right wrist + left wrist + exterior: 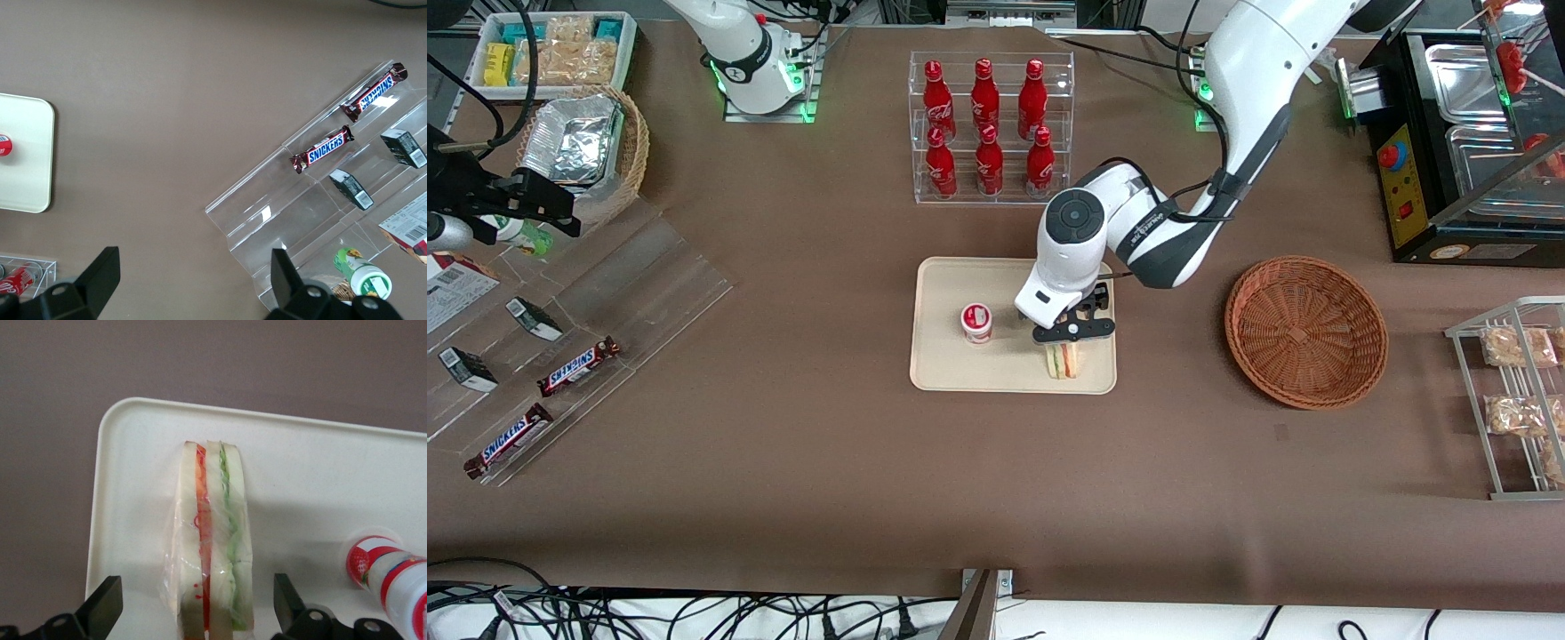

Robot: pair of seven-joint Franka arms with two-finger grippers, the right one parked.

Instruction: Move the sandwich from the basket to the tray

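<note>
One sandwich (1062, 360) stood on edge on the tray (943, 373), at the tray corner nearest the front camera on the working arm's side. One small red-and-white lidded cup (976, 323) also sat on the tray, beside the sandwich and apart from it. The gripper (1073, 332) hung directly over the sandwich. In the left wrist view the two fingers (101, 608) stood apart, one on each flank of the sandwich (212, 550), with a visible gap between each finger and the wrap; neither touched it. Three bread slices counted, with a red-orange filling layer and a green one between them.

One basket (1305, 331), reddish-brown wicker, lay on the table near the tray, toward the working arm's end; nothing visible in it.

Counts elsewhere: six red bottles (986, 124) in a clear rack, two rows of three, farther from the front camera than the tray. Two Snickers bars (578, 366) and two small dark boxes (467, 369) on a clear stepped display toward the parked arm's end. One tan wicker basket (631, 147) holding foil containers, also at that end.
</note>
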